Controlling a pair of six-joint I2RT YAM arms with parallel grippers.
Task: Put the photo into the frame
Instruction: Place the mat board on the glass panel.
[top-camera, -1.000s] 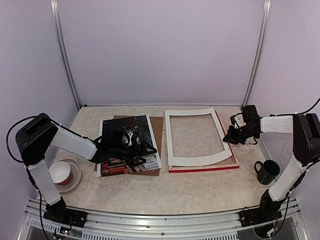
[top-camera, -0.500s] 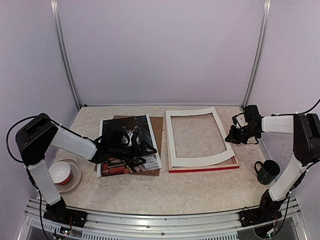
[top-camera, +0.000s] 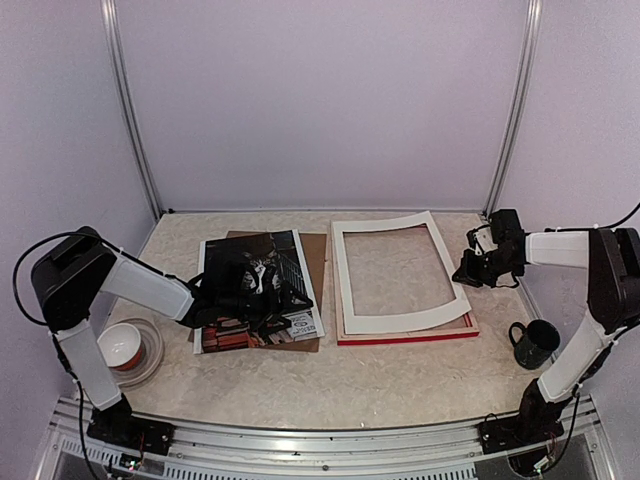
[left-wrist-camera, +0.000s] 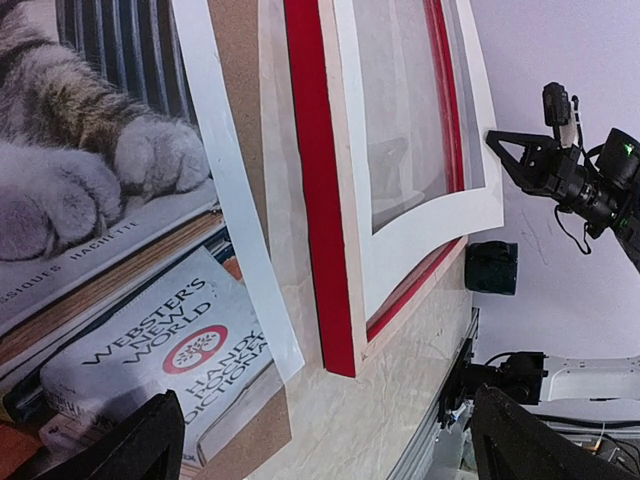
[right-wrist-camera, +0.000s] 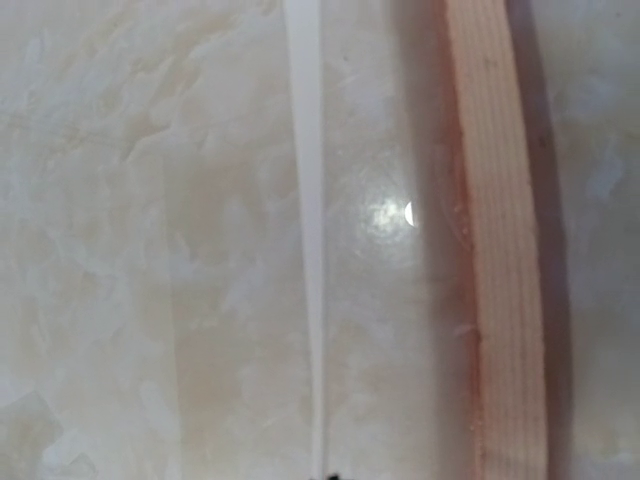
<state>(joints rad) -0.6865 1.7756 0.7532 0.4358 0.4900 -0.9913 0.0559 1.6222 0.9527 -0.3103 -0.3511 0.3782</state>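
Observation:
The photo (top-camera: 228, 252), a cat on stacked books, lies on the brown backing board (top-camera: 314, 250) at left centre. My left gripper (top-camera: 266, 291) hovers low over its near right part, open and empty. In the left wrist view the fingers (left-wrist-camera: 150, 440) stand wide apart over the photo's (left-wrist-camera: 110, 160) corner. The frame (top-camera: 405, 336) lies at right centre with its red edge showing, and also appears in the left wrist view (left-wrist-camera: 312, 180). A white mat board (top-camera: 395, 322) rests tilted on it. My right gripper (top-camera: 466, 269) is shut on the mat's right edge, seen edge-on (right-wrist-camera: 305, 200) beside the frame's pale wood side (right-wrist-camera: 495, 250).
A dark green mug (top-camera: 537, 342) stands near the right arm's base, also in the left wrist view (left-wrist-camera: 492, 267). A red and white bowl (top-camera: 125, 345) sits at the near left. Pale walls close in the back and both sides.
My right gripper has drawn slightly to the right with the mat's edge, shifting the mat a little over the frame. The left arm has not moved.

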